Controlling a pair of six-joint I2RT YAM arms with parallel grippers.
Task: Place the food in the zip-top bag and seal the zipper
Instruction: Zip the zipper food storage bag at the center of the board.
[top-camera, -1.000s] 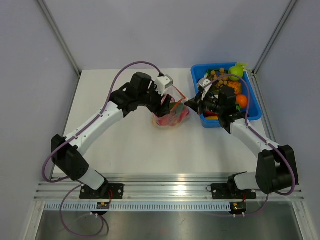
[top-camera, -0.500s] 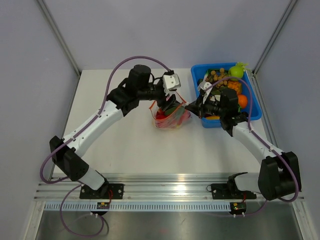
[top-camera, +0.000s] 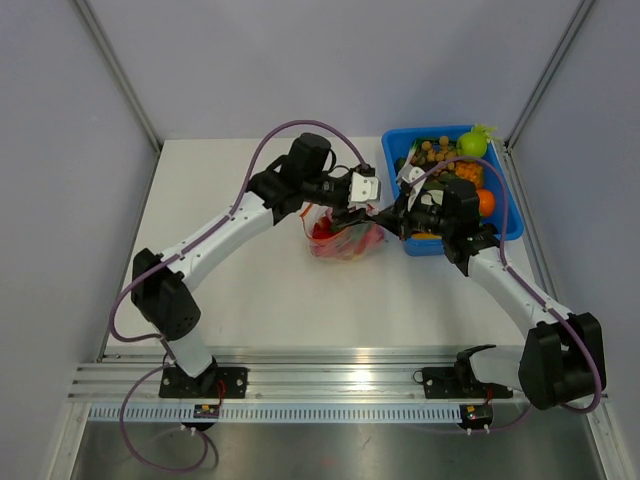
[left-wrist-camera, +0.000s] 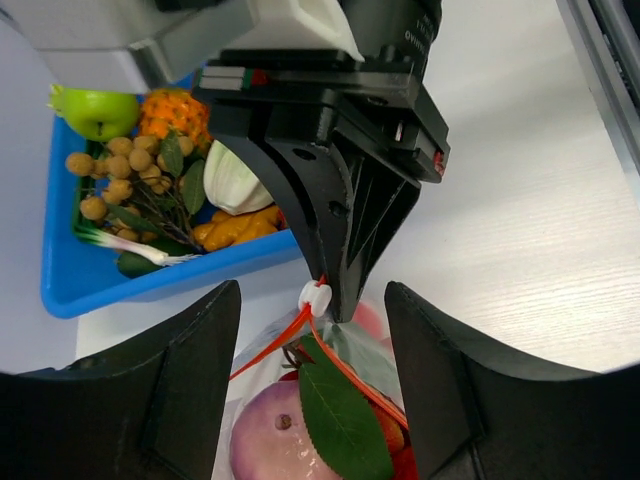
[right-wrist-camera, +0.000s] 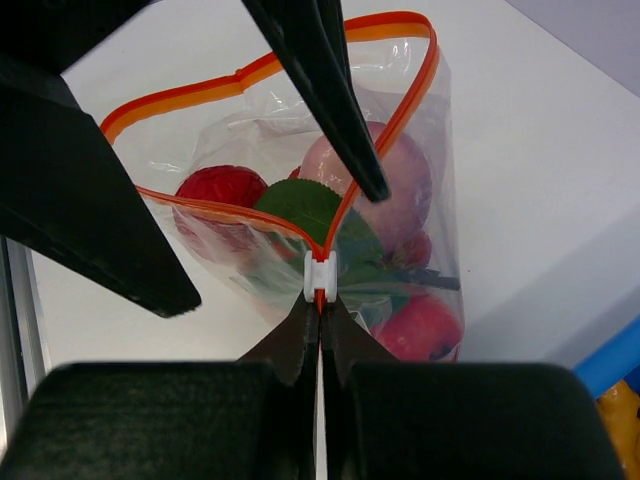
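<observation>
On the table (left-wrist-camera: 520, 200), just left of the bin (left-wrist-camera: 60, 290), sits the bag (right-wrist-camera: 420, 130), its mouth gaping upward. From above it is only a crumpled red-and-clear lump under the two arms. The right wrist view shows what that hides: the zipper (right-wrist-camera: 390, 20) spread into a loop, and one white slider (right-wrist-camera: 320, 272) at its near end. The right gripper (right-wrist-camera: 320, 310) has its jaws pressed together on the strip just behind that slider.

The zipper's length runs left to right, slider end toward the bin. The left gripper (top-camera: 352, 212) stands wide and grips nothing, one finger over the mouth and the other outside it.

I count one bag, one slider and two grippers. Inside the bag the food (right-wrist-camera: 375, 180) comes to at least four rounded pieces, one pink and the others red, plus a green leaf. The left wrist view shows the bin's heap close up, too tangled to count.
</observation>
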